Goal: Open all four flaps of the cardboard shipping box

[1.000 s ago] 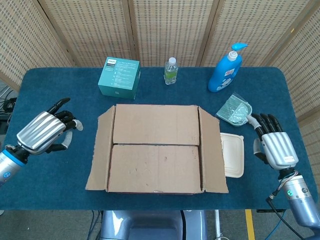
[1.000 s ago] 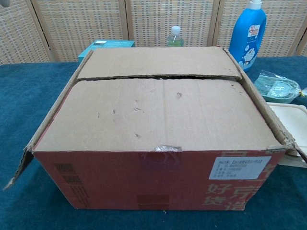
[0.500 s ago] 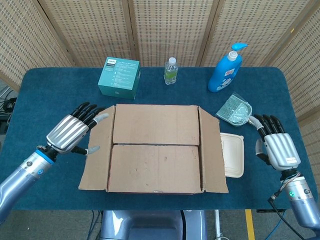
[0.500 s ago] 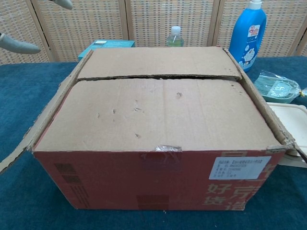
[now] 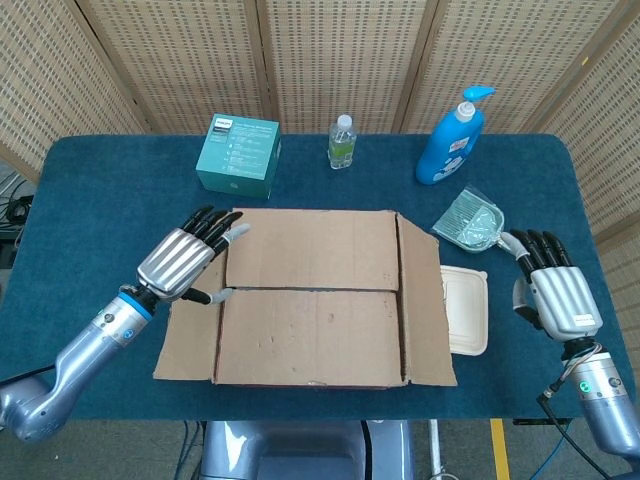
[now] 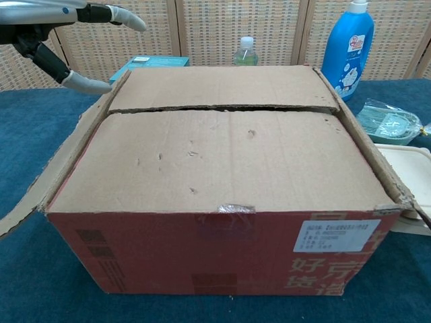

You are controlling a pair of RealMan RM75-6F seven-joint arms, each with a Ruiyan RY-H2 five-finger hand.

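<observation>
The cardboard box (image 5: 312,300) (image 6: 222,182) sits mid-table. Its two large top flaps lie flat and meet at a seam (image 5: 312,289). The left side flap (image 5: 190,320) (image 6: 47,182) and right side flap (image 5: 425,300) are folded outward. My left hand (image 5: 185,260) (image 6: 67,27) hovers open, fingers spread, over the left flap near the box's left edge, holding nothing. My right hand (image 5: 555,290) stays open, palm down, to the right of the box; the chest view does not show it.
A teal carton (image 5: 238,153), a small water bottle (image 5: 342,140) and a blue pump bottle (image 5: 450,135) stand behind the box. A clear bag (image 5: 468,222) and a white lidded container (image 5: 465,310) lie right of it, between box and right hand.
My left hand has moved right, from the table's left edge to above the box's left flap, which has risen further outward. The right hand has barely moved.
</observation>
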